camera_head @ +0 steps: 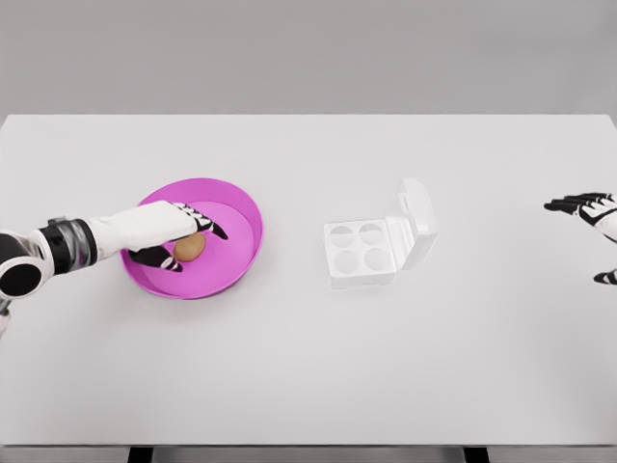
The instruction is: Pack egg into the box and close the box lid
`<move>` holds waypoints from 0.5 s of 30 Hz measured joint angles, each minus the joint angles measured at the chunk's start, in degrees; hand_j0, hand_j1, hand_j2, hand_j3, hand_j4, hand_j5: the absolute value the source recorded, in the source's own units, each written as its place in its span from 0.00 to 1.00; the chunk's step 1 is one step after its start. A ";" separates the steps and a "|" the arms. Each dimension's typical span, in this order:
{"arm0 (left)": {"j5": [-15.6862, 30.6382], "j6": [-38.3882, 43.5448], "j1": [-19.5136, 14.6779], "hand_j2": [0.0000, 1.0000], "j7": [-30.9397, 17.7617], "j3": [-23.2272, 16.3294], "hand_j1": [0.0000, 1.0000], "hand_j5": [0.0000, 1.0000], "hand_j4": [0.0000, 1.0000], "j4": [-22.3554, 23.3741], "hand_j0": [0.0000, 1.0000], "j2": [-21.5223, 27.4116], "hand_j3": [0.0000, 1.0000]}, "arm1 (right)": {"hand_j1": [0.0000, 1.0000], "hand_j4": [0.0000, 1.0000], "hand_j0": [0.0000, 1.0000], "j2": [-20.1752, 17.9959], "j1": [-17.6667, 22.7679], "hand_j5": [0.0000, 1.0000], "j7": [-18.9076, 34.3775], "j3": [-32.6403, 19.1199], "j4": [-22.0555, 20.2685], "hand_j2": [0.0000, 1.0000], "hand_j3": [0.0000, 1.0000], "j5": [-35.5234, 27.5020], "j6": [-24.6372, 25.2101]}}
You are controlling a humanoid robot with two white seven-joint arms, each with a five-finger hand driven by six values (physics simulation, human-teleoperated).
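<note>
One egg (190,248) (box (362,253) well apart)

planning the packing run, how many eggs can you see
1. The brown egg lies in the pink bowl, between the left hand's fingers. That hand could be hiding another.

no readable text, no labels, no brands, no numbers, no signs on anything

Open worktop (289,367) is left between the pink bowl (241,207) and the egg box (362,253). The box's cells are reachable from above; its raised lid (416,220) blocks the right side.
</note>
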 measured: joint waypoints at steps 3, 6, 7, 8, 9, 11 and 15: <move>0.04 0.00 0.09 0.78 0.00 0.06 0.78 0.78 0.78 -0.03 0.78 0.01 0.78 | 1.00 1.00 1.00 0.19 0.00 1.00 0.00 0.09 -0.38 1.00 1.00 -0.05 0.00; 0.06 -0.01 0.09 0.76 -0.01 0.08 0.76 0.76 0.76 -0.07 0.76 0.05 0.76 | 1.00 1.00 1.00 0.85 1.14 1.00 0.00 0.08 -1.54 1.00 1.00 -0.10 -0.01; 0.06 -0.01 0.09 0.75 -0.01 0.08 0.75 0.75 0.75 -0.07 0.75 0.07 0.75 | 1.00 1.00 1.00 0.97 1.23 1.00 0.00 0.04 -1.78 1.00 1.00 -0.12 0.00; 0.06 -0.01 0.09 0.75 -0.01 0.08 0.75 0.75 0.75 -0.08 0.75 0.07 0.75 | 1.00 1.00 1.00 1.07 1.05 1.00 0.00 0.05 -2.17 1.00 1.00 -0.13 0.00; 0.06 0.00 0.09 0.75 -0.01 0.08 0.75 0.75 0.75 -0.08 0.75 0.08 0.75 | 1.00 1.00 1.00 1.17 1.05 1.00 0.00 0.12 -2.61 1.00 1.00 -0.15 0.00; 0.10 0.00 0.17 0.74 -0.01 0.05 0.74 0.74 0.74 -0.11 0.74 0.09 0.74 | 1.00 1.00 1.00 1.28 1.49 1.00 0.00 0.96 -4.01 1.00 1.00 -0.17 0.00; 0.14 0.00 0.18 0.74 -0.01 0.01 0.74 0.74 0.74 -0.16 0.74 0.09 0.74 | 1.00 1.00 1.00 1.30 1.58 1.00 0.00 1.86 -5.38 1.00 1.00 -0.17 0.00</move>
